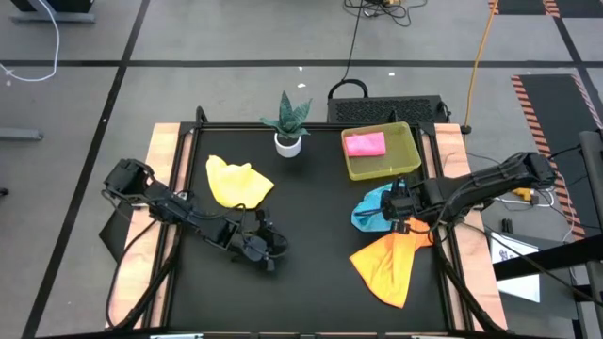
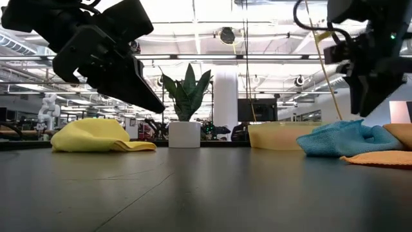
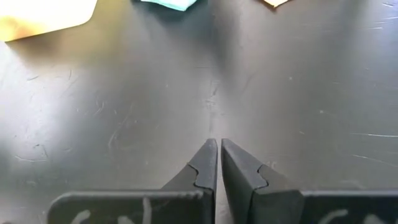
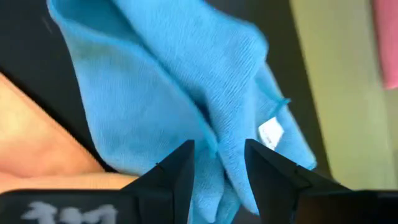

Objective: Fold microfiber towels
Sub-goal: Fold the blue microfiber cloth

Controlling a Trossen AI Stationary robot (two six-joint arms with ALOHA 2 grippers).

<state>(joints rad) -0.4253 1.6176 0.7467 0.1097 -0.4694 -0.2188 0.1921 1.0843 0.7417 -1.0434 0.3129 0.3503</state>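
Four towels show. The yellow towel (image 1: 240, 181) lies bunched on the black table, far left. The pink towel (image 1: 366, 143) lies in the yellow-green tray (image 1: 407, 160). The light blue towel (image 1: 373, 209) lies crumpled at the right, beside the spread orange towel (image 1: 389, 266). My right gripper (image 4: 217, 158) is open and points down over the blue towel (image 4: 155, 93), with a raised fold showing in the gap. In the low view its fingertips (image 2: 364, 109) hang just above the cloth (image 2: 341, 138). My left gripper (image 3: 217, 149) is shut, empty, above the bare table near the middle (image 1: 271, 252).
A potted plant (image 1: 289, 122) stands at the far edge, between the yellow towel and the tray. The table's wooden side rails (image 1: 162, 188) run along both sides. Bare black tabletop (image 1: 311, 226) lies between the two arms and toward the near edge.
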